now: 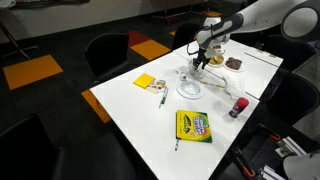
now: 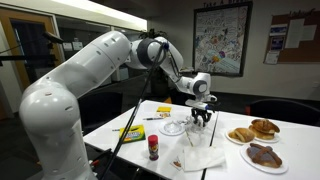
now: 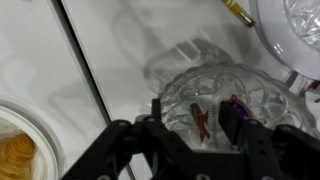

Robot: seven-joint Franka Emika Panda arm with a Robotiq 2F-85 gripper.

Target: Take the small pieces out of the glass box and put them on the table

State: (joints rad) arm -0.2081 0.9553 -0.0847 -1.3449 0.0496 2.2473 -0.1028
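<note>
The glass box point(image 3: 200, 75) is a small clear ribbed container on the white table point(image 3: 40, 60). It holds a small orange-red piece point(image 3: 200, 121) and a purple piece point(image 3: 239, 103). My gripper point(image 3: 193, 125) is open and lowered into the box, one finger on each side of the orange-red piece, with a gap on both sides. In both exterior views the gripper point(image 1: 203, 63) point(image 2: 201, 119) points straight down over the box point(image 1: 205, 73) point(image 2: 203, 133) at the table's point(image 1: 150, 120) far part.
A round clear dish point(image 1: 190, 89) point(image 2: 175, 127) point(image 3: 300, 20) stands beside the box. Plates of pastries point(image 1: 233, 63) point(image 2: 256, 130) point(image 3: 15, 148) are close by. A crayon box point(image 1: 193, 125), a yellow pad point(image 1: 146, 82), a marker point(image 1: 162, 98) and a red-capped bottle point(image 1: 237, 107) lie nearer. Dark chairs surround the table.
</note>
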